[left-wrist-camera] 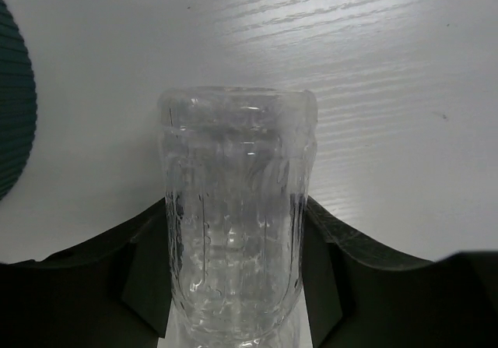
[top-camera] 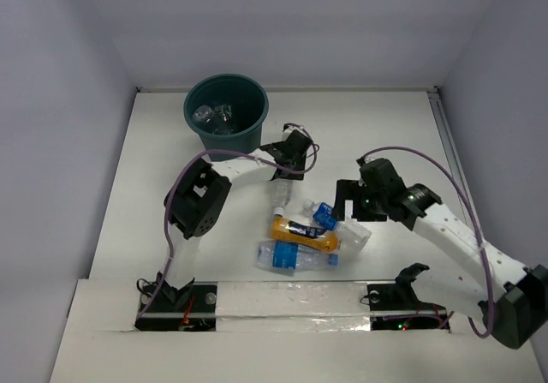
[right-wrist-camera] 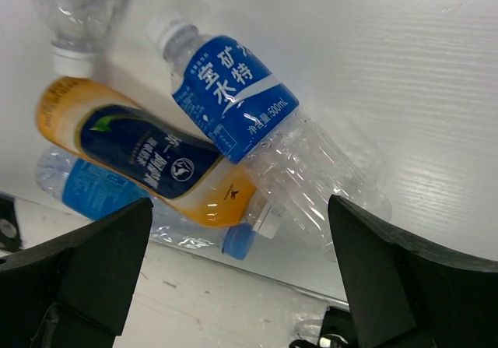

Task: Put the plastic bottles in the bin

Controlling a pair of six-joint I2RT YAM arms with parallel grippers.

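Currently a clear bottle [left-wrist-camera: 233, 145] is clamped in the left gripper [left-wrist-camera: 235, 208]; the right gripper [right-wrist-camera: 240, 206] is spread over a blue-labelled bottle [right-wrist-camera: 233, 99].

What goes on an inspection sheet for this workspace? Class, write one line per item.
Surface: white table, wood-grained.
Job's things: bin holds clear bottles; orange bottle and two blue-label bottles piled on the table.
Clutter: nothing seen.
Grippers: left gripper clasps a clear bottle lying on the table; right gripper open over the pile.
Cables: purple cables loop along both arms.
Surroundings: pale walls on three sides.
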